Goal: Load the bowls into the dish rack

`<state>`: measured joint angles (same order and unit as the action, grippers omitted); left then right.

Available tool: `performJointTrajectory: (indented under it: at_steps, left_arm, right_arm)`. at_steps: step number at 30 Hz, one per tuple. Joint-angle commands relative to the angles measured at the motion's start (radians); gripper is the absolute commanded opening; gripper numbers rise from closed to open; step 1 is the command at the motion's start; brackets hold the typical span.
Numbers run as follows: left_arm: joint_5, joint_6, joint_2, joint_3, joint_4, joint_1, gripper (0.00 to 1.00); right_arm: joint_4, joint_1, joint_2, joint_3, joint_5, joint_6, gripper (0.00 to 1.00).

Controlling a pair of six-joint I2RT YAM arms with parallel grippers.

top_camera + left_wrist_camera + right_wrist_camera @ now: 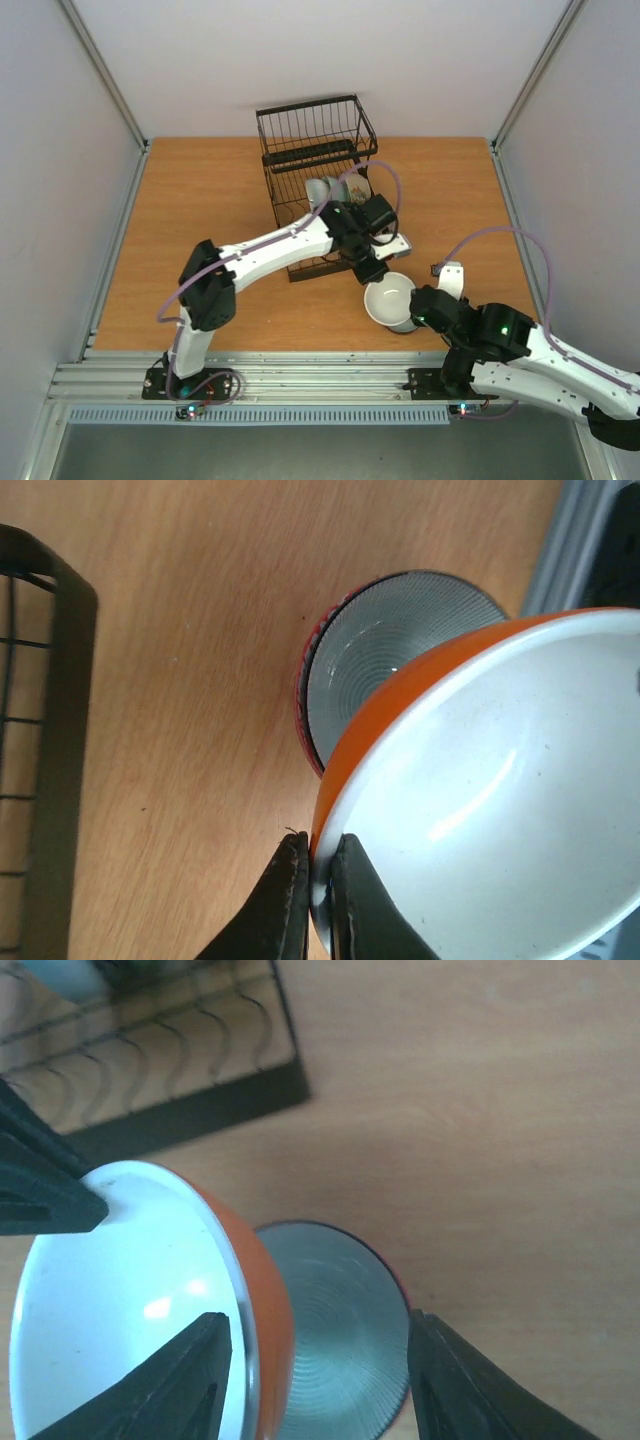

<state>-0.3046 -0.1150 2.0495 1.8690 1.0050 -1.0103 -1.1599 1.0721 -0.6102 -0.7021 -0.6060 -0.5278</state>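
An orange bowl [480,810], white inside, hangs tilted just above the table, and my left gripper [318,842] is shut on its rim. In the top view that orange bowl [388,300] sits right of the dish rack's [315,150] near end, with the left gripper [372,268] at its far rim. Under it stands a dark red bowl [340,1330] with a grey ribbed inside. My right gripper [320,1385] is open, one finger over the orange bowl's inside and the other beyond the red bowl's edge, touching neither. Three bowls [335,190] stand in the rack.
The black wire dish rack [170,1080] lies just beyond the bowls, its frame edge [60,730] close to the left gripper. The left arm [270,250] stretches across the rack's near end. Metal rails [300,375] run along the table's front edge.
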Motion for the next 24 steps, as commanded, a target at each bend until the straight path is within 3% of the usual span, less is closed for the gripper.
performJointTrajectory:
  at_steps: [1, 17, 24]
  left_arm:
    - [-0.096, -0.018, -0.147, -0.046, -0.050, 0.073, 0.01]
    - [-0.532, -0.008, -0.568, -0.474, -0.330, 0.426, 0.01]
    - [-0.584, -0.012, -0.614, -0.548, -0.390, 0.477, 0.00]
  right_arm:
    - [0.110, 0.010, 0.028, -0.084, 0.044, 0.169, 0.53]
    - [0.660, 0.009, -0.050, -0.069, 0.315, 0.420, 0.97]
    - [0.844, 0.007, -0.102, -0.049, 0.375, 0.437, 0.99]
